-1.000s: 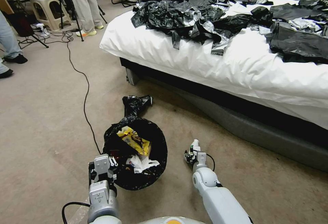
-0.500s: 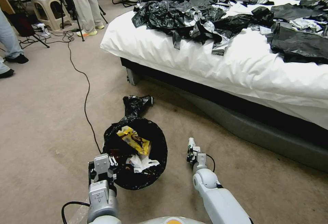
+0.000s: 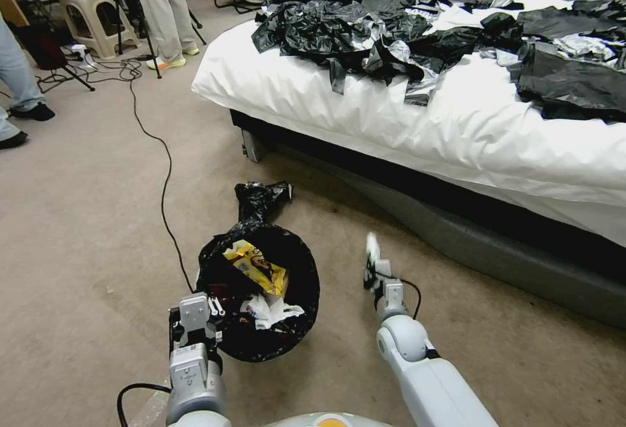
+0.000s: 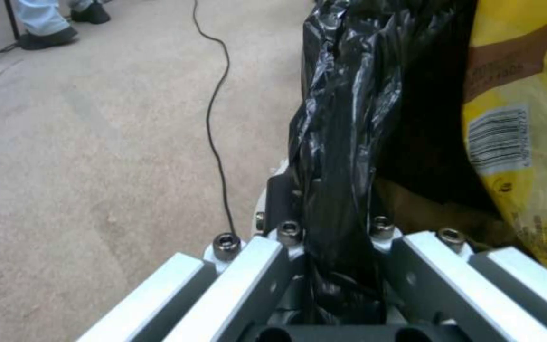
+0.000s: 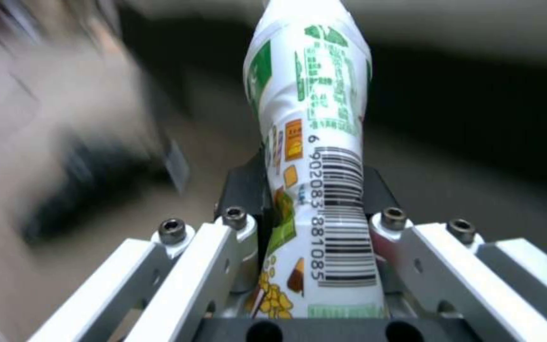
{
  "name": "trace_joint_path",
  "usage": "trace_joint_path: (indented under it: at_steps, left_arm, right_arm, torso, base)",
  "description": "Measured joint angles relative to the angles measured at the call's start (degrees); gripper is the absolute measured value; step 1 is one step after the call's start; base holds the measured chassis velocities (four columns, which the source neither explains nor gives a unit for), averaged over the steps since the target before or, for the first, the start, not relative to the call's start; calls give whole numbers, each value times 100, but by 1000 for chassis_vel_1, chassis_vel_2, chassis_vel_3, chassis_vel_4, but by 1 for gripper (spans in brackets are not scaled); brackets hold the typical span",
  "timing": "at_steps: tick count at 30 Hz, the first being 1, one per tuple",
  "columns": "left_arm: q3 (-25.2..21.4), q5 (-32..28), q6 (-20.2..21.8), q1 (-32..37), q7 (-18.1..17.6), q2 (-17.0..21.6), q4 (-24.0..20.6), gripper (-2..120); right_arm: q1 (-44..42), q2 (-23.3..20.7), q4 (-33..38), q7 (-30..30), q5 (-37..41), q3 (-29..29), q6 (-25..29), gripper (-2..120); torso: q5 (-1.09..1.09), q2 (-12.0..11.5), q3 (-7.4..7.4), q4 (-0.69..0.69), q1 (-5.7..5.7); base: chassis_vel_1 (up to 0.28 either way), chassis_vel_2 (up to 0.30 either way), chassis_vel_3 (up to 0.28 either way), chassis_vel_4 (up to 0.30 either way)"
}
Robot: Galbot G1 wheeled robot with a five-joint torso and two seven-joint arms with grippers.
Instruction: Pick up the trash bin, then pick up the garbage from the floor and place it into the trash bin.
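The trash bin (image 3: 287, 339), lined with a crinkly black bag, hangs at lower centre of the head view over the beige floor (image 3: 85, 218). Inside lie a yellow wrapper (image 3: 255, 267) and white tissue (image 3: 270, 311). My left gripper (image 3: 195, 319) is shut on the bin's lined rim (image 4: 337, 190); the yellow wrapper (image 4: 527, 142) shows close beside it. To the right of the bin my right gripper (image 3: 373, 269) is shut on a small white plastic bottle (image 5: 315, 156) with a green label and barcode, a piece of garbage, its top (image 3: 372, 244) pointing away from me.
A black bag (image 3: 261, 197) lies on the floor beyond the bin. A bed with a white sheet (image 3: 456, 127) and a heap of black bags (image 3: 365, 29) stands right. A black cable (image 3: 166, 173) runs along the carpet left. People's legs and a stool (image 3: 94, 23) stand far left.
My right gripper has lifted and swung forward and a little right with the bottle, which now points farther away. The left gripper and the bin have stayed put.
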Motion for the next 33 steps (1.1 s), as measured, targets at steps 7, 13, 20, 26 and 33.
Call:
trace_joint_path:
  at_steps: [7, 13, 20, 26, 33]
  left_arm:
    - [7, 1, -15, 13, -5, 26, 48, 1]
    - [15, 12, -15, 12, -5, 18, 48, 1]
    - [20, 24, -17, 11, -5, 3, 48, 1]
    - [97, 116, -33, 19, -3, -48, 48, 1]
    - [123, 146, -41, 34, -1, -64, 37, 1]
  right_arm:
    - [-559, -66, 1371, -1245, -670, -250, 1259, 16]
    - [-941, -186, 1813, -1964, -1126, -623, 1727, 16]
    - [-1196, -290, 1796, -1924, -1541, -1013, 1844, 14]
    - [-1204, -304, 1221, -1784, -1732, -1114, 1846, 14]
    - [-1016, -301, 809, -1680, -1482, -1117, 1599, 14]
  torso:
    - [0, 0, 0, 1, 0]
    - [0, 0, 0, 1, 0]
    - [-5, 0, 0, 3, -1]
    - [-26, 0, -1, 3, 0]
    - [4, 0, 0, -2, -1]
  base:
    - [0, 0, 0, 0]
    - [0, 0, 0, 0]
    - [0, 0, 0, 0]
    - [0, 0, 0, 0]
    - [0, 0, 0, 0]
